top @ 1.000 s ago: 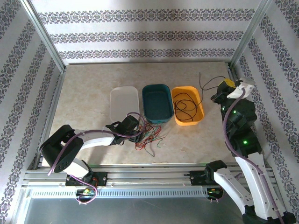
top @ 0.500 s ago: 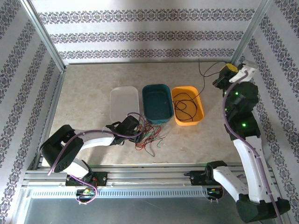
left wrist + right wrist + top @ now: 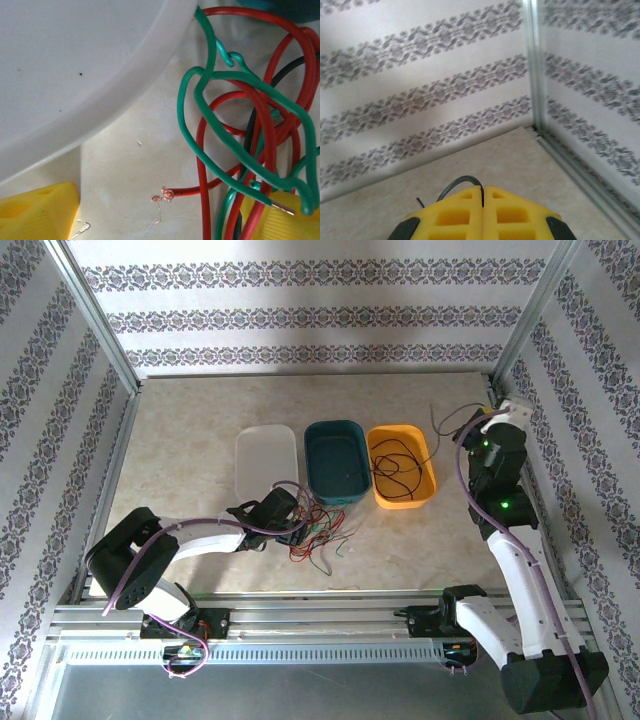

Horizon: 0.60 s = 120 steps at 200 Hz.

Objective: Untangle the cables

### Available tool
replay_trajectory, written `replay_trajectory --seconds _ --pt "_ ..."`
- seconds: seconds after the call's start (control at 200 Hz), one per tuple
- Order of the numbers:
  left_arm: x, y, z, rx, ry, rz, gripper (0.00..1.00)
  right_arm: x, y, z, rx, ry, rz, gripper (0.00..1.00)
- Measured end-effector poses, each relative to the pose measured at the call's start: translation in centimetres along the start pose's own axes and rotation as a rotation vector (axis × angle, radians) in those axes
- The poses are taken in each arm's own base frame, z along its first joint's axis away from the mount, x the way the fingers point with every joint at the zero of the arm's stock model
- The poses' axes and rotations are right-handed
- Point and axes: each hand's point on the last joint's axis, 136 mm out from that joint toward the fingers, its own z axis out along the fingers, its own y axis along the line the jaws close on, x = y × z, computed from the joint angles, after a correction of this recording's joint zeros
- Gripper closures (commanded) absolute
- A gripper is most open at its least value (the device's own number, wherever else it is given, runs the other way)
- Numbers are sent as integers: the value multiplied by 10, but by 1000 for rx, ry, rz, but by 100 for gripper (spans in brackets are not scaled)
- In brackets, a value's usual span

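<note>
The cables (image 3: 318,530) lie as a tangle of red, green and black wires on the table, just in front of the teal tub. My left gripper (image 3: 288,518) rests low at the tangle's left edge. In the left wrist view this gripper (image 3: 160,222) is open, and the red and green strands (image 3: 240,125) cross over its right finger (image 3: 282,222). Up near the far right corner, my right gripper (image 3: 484,418) is shut on a single black cable (image 3: 447,416). That black cable (image 3: 462,181) curls out of the closed yellow fingertips (image 3: 470,200).
A white tub (image 3: 266,435), a teal tub (image 3: 337,428) and an orange tub (image 3: 425,485) stand in a row mid-table; the orange one holds a black wire (image 3: 396,462). Metal frame posts and patterned walls close in the table. Bare table (image 3: 190,440) lies to the left.
My right arm swung toward the back wall and came back nearer, the black cable still in its fingers. The left arm and the tangle have not moved.
</note>
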Motion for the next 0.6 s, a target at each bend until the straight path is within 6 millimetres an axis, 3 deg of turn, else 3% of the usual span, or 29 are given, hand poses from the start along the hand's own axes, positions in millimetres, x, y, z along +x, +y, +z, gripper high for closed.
replay_trajectory --seconds 0.17,0.295,0.465,0.6 --pt "0 0 0 0 1 0 16 -17 -29 0 107 -48 17 100" --pt "0 0 0 0 0 0 16 -16 -32 1 110 -39 26 100" --pt "0 0 0 0 1 0 16 7 -13 13 8 46 55 100" --pt "0 0 0 0 1 0 16 45 9 22 -100 168 61 100"
